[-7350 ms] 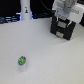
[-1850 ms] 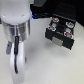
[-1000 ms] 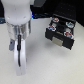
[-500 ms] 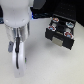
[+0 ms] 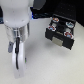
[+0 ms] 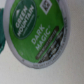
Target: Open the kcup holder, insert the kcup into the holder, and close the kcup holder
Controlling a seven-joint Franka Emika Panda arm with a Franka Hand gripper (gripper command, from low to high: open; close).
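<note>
One kcup (image 6: 36, 27), green lid, fills the wrist view | fingers: spread and contact cannot be told | arm lower left of exterior view | kcup holder (image 5: 61, 31) open, upper right on the bench (image 5: 50, 65)

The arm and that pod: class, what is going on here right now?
The arm has come down over the table with its gripper low. The wrist view is filled by the kcup, green lid up. The holder sits to the exterior view's right, tray pulled out with pods in its slots. Whether the kcup is gripped cannot be told.
</note>
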